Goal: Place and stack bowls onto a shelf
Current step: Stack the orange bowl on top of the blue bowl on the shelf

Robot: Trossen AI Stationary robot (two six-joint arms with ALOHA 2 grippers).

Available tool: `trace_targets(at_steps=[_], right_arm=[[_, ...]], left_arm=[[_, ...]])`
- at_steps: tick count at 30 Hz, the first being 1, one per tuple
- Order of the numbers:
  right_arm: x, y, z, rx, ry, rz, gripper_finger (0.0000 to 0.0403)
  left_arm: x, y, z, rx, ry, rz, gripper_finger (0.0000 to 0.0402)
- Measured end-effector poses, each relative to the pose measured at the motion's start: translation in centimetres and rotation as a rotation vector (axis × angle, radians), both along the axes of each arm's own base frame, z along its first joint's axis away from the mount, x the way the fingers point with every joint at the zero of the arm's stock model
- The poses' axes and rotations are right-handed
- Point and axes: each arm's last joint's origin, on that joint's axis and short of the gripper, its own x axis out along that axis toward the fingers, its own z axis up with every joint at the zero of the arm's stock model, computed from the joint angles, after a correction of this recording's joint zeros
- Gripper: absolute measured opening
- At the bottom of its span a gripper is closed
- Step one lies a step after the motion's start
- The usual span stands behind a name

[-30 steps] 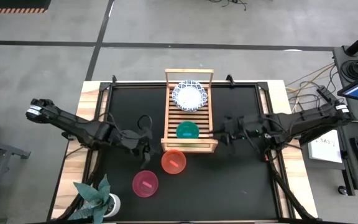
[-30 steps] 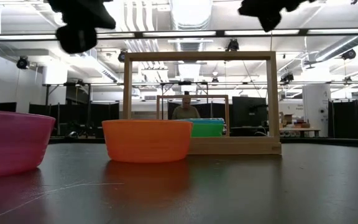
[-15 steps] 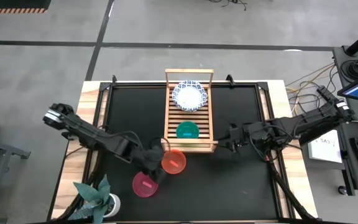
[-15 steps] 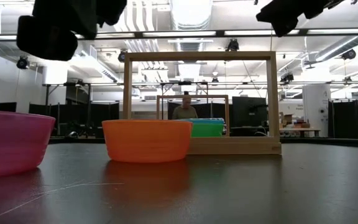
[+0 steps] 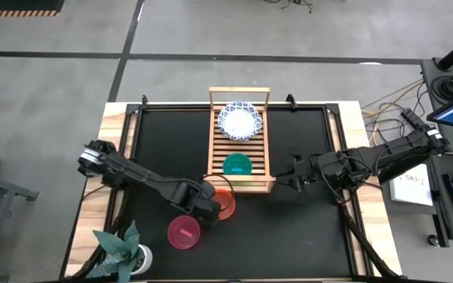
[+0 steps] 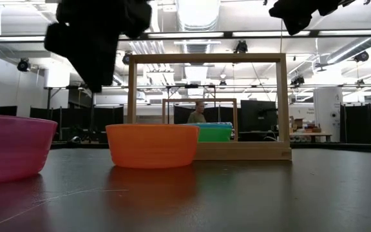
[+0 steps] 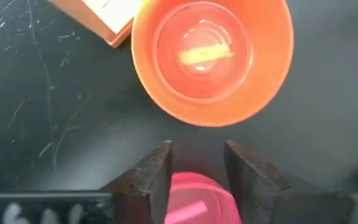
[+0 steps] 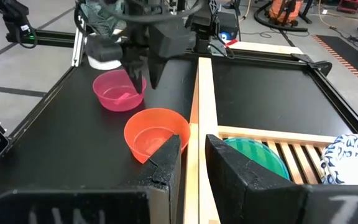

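We see the black table (image 5: 305, 228) carrying the wooden shelf (image 5: 215, 149), its long axis running from the far edge toward the middle, tall rail at the far end. On its slats sit 1 white blue-rimmed bowl (image 5: 238, 120) at the far end and 1 green bowl (image 5: 237, 164) nearer. The orange-red bowl (image 5: 225, 203) stands upright off the shelf's near left corner, the magenta bowl (image 5: 184, 233) nearer the front edge. The left gripper (image 7: 196, 168) hangs over the orange-red bowl's edge, fingers apart, holding nothing. The right gripper (image 8: 192, 152) hovers by the shelf's right side, fingers slightly parted, empty.
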Motion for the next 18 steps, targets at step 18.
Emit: trace_targets(at_steps=[18], right_arm=[[0.0, 0.0, 0.0, -0.006, 0.000, 0.001, 0.0061]], left_arm=[[0.4, 1.6, -4.5, 0.088, -0.126, 0.089, 0.0165]])
